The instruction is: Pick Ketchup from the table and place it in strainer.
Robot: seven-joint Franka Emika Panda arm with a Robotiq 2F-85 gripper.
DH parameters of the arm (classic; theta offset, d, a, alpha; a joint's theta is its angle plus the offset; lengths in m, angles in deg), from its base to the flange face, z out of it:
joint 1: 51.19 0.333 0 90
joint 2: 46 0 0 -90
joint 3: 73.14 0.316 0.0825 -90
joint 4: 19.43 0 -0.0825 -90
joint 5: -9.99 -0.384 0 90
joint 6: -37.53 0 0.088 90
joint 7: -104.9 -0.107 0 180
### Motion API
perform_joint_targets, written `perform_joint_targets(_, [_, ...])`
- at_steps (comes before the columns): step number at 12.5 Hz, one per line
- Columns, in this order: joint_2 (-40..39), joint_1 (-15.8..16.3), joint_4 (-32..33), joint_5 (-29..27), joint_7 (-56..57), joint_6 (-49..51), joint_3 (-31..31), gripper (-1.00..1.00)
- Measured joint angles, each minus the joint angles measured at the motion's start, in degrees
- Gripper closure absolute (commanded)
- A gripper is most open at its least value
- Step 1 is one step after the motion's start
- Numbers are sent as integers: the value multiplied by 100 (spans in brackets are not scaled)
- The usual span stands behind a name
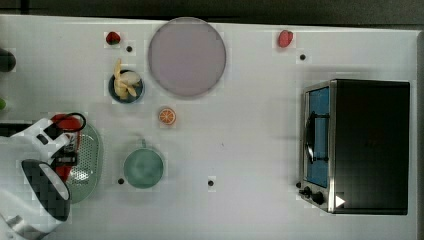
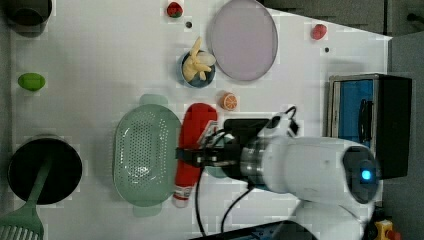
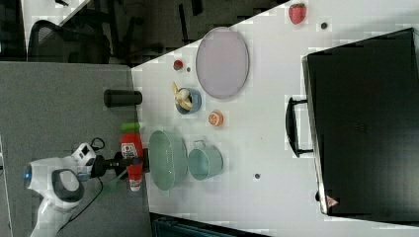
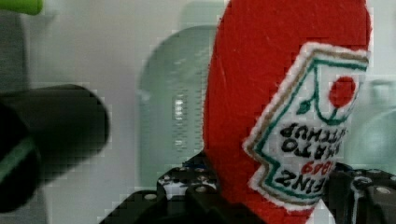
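Note:
The Ketchup point(image 2: 197, 125) is a red plush squeeze bottle with a white printed label. It hangs lengthwise in the air with my gripper point(image 2: 190, 155) shut across its middle. In the top view the Ketchup point(image 1: 64, 119) overlaps the left part of the strainer point(image 1: 89, 165), a pale mint oval basket with a perforated bottom. The left view puts the bottle just right of the strainer point(image 2: 142, 155). The right view puts the Ketchup point(image 3: 131, 148) just left of the strainer point(image 3: 165, 158). In the wrist view the Ketchup point(image 4: 252, 93) is close up between black fingers point(image 4: 187, 191), with the strainer point(image 4: 173, 107) blurred behind it.
A teal-green cup point(image 1: 143, 168) stands by the strainer, on the top view's right. Farther off are an orange slice point(image 1: 167, 116), a blue bowl of banana point(image 1: 126, 86), a grey plate point(image 1: 186, 56), two strawberries point(image 1: 113, 38) and a toaster oven point(image 1: 360, 145). A black pot point(image 2: 45, 170) is at the left view's left.

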Motion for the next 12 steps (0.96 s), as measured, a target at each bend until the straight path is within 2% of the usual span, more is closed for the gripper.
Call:
perform_joint_targets(4, [-836,132,0,571,-753,-895,-28,-27])
perform_joint_targets(7, [-1373,138,0,649,-1053,-1091,-67,-90])
perform_joint_targets(8, [-1490,139,22,691,-1063,-1111,-95,-100])
perform_joint_targets(12, [-1349,129,168,801,-1159,-982,-76,-100])
